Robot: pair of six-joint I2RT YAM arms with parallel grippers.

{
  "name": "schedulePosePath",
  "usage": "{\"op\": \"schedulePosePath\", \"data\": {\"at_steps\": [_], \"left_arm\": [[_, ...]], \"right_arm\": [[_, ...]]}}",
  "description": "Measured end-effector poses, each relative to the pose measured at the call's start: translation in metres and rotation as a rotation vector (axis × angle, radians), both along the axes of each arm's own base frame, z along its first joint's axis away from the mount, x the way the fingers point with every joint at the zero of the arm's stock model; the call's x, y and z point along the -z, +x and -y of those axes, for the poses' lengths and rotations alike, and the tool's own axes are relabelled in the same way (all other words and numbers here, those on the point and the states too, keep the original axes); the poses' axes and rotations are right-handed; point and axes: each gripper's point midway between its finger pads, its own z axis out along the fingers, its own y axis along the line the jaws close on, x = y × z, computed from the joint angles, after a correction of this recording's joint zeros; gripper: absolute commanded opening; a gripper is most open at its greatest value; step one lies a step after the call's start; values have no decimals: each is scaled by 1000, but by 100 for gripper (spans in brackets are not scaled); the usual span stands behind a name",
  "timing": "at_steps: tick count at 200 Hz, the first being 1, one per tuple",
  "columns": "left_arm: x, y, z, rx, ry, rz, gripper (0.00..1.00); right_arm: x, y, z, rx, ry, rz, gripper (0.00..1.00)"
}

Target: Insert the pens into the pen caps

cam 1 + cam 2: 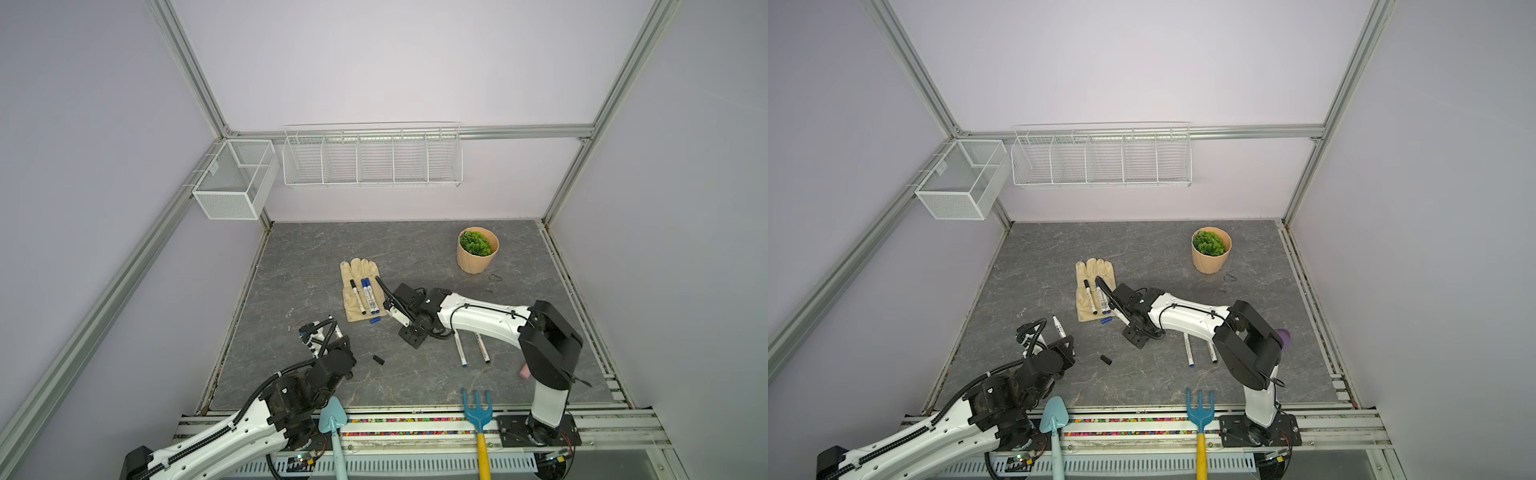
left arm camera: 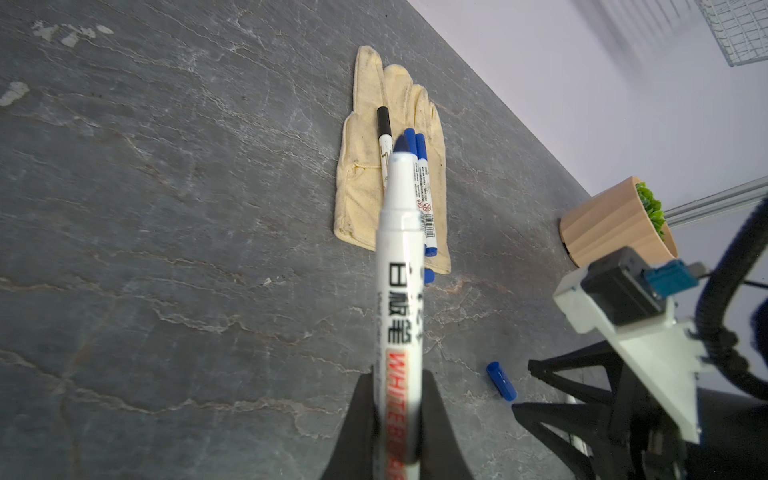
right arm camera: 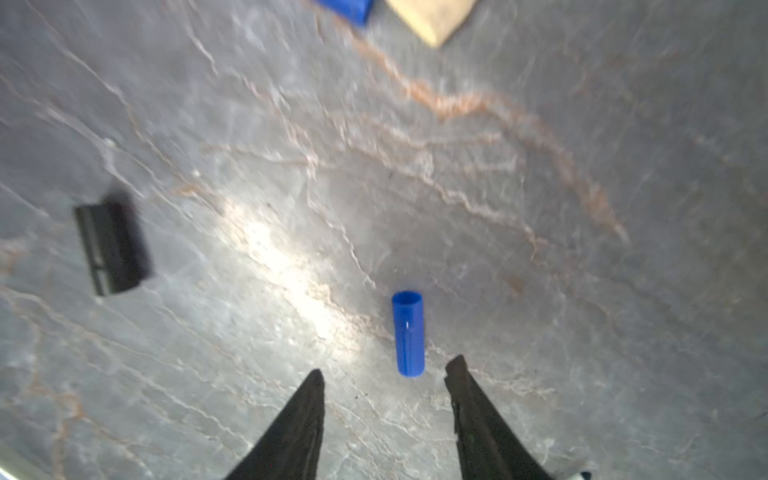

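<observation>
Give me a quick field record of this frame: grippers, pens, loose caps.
left gripper: shut on an uncapped white marker pen with blue tip
right gripper: open, aimed at a small blue plastic cap lying on the grey stone-look table
capped pens: three, on the beige fabric glove
table pens: two white, partly under the right arm
other loose caps: short black cylindrical cap; second blue cap by the glove's edge

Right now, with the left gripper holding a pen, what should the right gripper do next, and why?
Probably ease the right gripper forward and down around the blue cap, ready to close. Its jaws stand open and empty, the cap lies on the table just past them, and the left gripper is shut on an uncapped pen.
</observation>
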Motion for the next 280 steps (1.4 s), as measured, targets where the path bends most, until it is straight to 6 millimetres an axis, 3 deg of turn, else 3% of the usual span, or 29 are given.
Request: {"op": "schedulePosePath", "data": {"at_steps": [34, 73, 107, 156, 216, 280], "left_arm": [[1, -1, -1, -1, -2, 0, 0], [4, -2, -4, -1, 9, -6, 0], [2, -4, -6, -1, 1, -2, 0], [4, -10, -17, -8, -24, 4, 0], [7, -18, -31, -25, -51, 2, 0], [12, -20, -34, -29, -26, -17, 0]], "right_arm": [[-17, 17, -44, -31, 79, -20, 51], [11, 28, -77, -23, 64, -102, 53], [33, 36, -82, 59, 29, -124, 55], [34, 47, -95, 153, 58, -127, 58], [40, 50, -100, 254, 60, -150, 59], [42, 56, -97, 357, 58, -106, 58]]}}
